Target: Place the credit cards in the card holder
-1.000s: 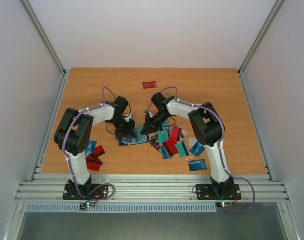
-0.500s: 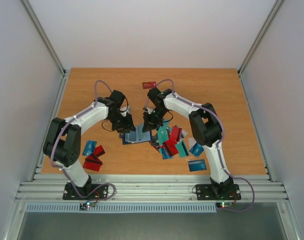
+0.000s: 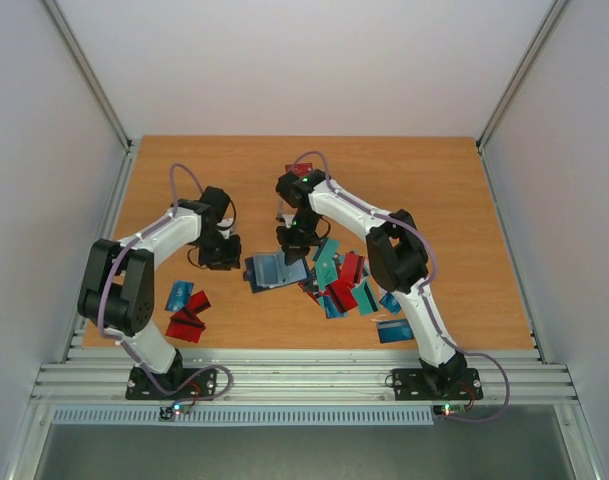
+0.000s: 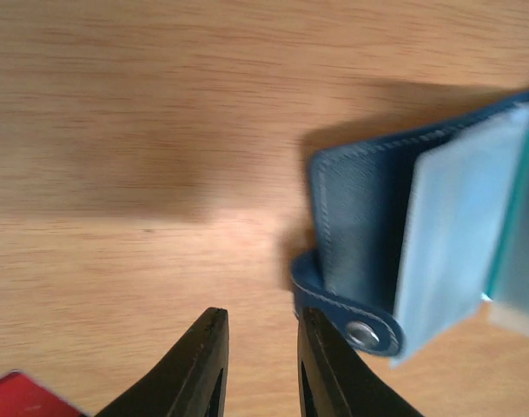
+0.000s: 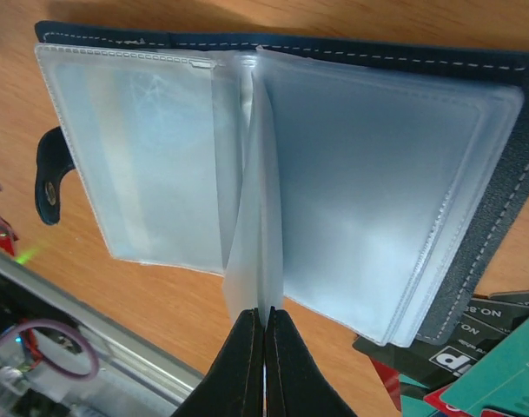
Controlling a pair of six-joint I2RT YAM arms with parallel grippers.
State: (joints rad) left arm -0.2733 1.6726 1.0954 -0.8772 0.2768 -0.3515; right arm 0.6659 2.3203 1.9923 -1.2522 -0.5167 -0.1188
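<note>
The left gripper (image 4: 260, 320) has backed off leftward, slightly open and empty. The right gripper (image 5: 264, 316) pinches a clear sleeve (image 5: 247, 252) of the card holder (image 3: 271, 270), which lies open in the middle of the desk (image 3: 434, 195) beside the credit cards (image 3: 340, 286). A pocket looks ready for loading.

We see a wooden counter (image 3: 234, 170) with a light brown grain, boxed in by plain white walls (image 3: 304, 60) at its far edge and both sides. Metal posts (image 3: 92, 75) rise from its far corners. Ribbed metal rails (image 3: 304, 375) run along its near edge. The light is soft and even.
</note>
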